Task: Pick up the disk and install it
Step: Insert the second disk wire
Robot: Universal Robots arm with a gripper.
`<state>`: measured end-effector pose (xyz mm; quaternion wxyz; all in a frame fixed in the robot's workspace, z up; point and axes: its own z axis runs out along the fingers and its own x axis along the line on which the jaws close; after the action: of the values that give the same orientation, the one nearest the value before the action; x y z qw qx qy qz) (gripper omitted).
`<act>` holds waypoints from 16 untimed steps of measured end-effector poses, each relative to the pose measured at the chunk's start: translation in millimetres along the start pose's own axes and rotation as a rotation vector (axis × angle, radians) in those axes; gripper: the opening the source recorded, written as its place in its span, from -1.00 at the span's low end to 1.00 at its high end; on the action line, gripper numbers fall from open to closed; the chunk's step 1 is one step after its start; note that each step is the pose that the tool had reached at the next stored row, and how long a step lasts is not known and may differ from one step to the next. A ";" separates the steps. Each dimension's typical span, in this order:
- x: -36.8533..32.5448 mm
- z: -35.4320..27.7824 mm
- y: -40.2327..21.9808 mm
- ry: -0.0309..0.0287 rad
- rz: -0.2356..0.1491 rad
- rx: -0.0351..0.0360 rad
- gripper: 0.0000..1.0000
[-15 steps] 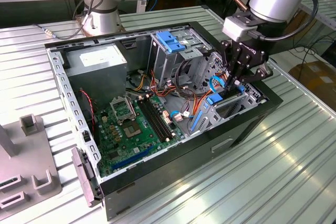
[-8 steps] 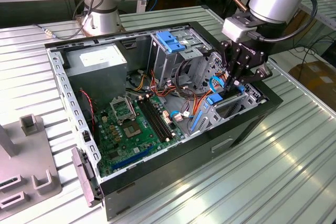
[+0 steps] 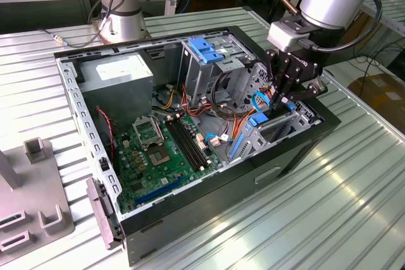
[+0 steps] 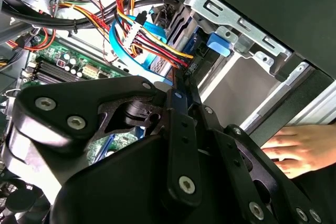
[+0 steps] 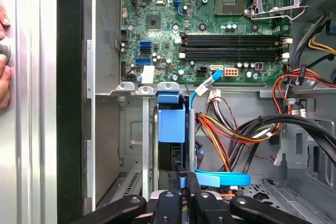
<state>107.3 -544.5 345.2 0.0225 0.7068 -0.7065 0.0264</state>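
The disk (image 3: 258, 122) stands on edge in the lower drive bay of the open computer case (image 3: 285, 156), at the exterior view's right. Its blue plastic rail (image 5: 171, 121) shows between the bay's metal walls in the first wrist view. My gripper (image 3: 279, 107) reaches down into that bay from above. In the first wrist view the gripper (image 5: 185, 178) has its two black fingers drawn close together on the disk's near end, with a bit of blue between them. The second wrist view shows the gripper (image 4: 181, 85) narrowed to a point at the bay, beside bundled cables.
Red, orange and black cables (image 5: 236, 129) and a blue flat cable (image 5: 220, 178) crowd the bay's side. The motherboard (image 3: 161, 150), a grey power supply (image 3: 120, 74) and a drive cage with a blue top (image 3: 205, 52) fill the case. A person's hand (image 4: 294, 150) rests outside the case wall.
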 end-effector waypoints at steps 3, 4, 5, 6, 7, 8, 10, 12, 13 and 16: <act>0.2 1.5 0.0 -0.0010 0.000 0.0000 -0.67; 0.2 2.0 0.0 -0.0017 0.000 -0.0001 -0.67; 0.4 3.2 0.0 -0.0032 0.000 -0.0001 -0.67; 0.5 4.8 0.0 -0.0058 0.000 -0.0001 -0.67; 0.7 5.6 0.1 -0.0071 0.000 -0.0001 -0.67; 0.7 6.2 0.0 -0.0083 0.000 -0.0001 -0.67; 0.7 6.9 0.1 -0.0108 0.000 0.0000 -0.67; 0.7 7.3 0.1 -0.0137 0.000 -0.0001 -0.67; 0.7 7.4 0.1 -0.0141 0.000 -0.0001 -0.67; 0.7 7.4 0.0 -0.0145 0.000 0.0000 -0.67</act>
<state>107.3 -545.7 337.8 0.0174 0.7070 -0.7067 0.0213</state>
